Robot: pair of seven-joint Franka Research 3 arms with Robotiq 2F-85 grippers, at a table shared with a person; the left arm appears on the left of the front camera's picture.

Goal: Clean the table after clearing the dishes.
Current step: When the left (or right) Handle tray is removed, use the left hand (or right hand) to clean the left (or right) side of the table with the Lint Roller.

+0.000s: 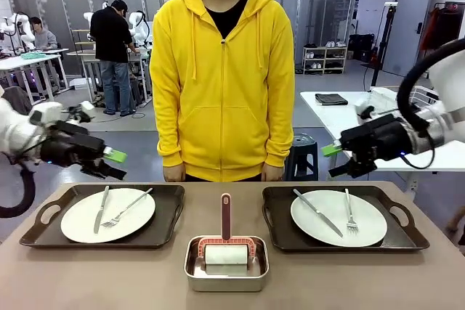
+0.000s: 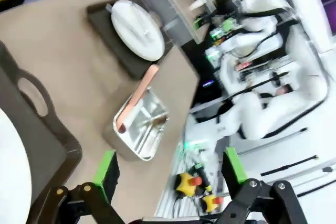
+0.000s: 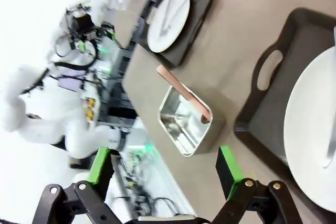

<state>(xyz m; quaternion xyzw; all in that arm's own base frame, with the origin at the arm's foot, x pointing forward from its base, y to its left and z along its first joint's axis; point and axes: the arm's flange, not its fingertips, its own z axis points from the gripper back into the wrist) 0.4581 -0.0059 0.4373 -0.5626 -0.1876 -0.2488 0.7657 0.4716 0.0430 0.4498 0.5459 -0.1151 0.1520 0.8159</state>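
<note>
My left end effector (image 1: 114, 164) hangs above the surface (image 1: 109, 281) with its two green-padded fingers spread apart and empty. My right end effector (image 1: 335, 162) hangs at about the same height, and its two fingers are also apart and empty.

There are two dark brown handled trays. The left tray (image 1: 168, 205) lies just below my left end effector and a little nearer to me. The right tray (image 1: 277, 212) lies the same way under my right end effector. Each tray carries one round white plate, so I count two plates. The left plate (image 1: 76, 226) holds one knife (image 1: 101, 209) and one fork (image 1: 128, 207). The right plate (image 1: 372, 229) holds a second knife (image 1: 318, 213) and a second fork (image 1: 349, 216). That makes two knives and two forks.

Between the trays, below and inward of both end effectors, sits one small rectangular steel pan (image 1: 192, 269). Inside it lies one white cleaning roller (image 1: 226, 255), its dusty-red handle pointing away from me.

One person in a yellow hoodie (image 1: 221, 85) stands at the far edge, between my two end effectors and beyond them.
</note>
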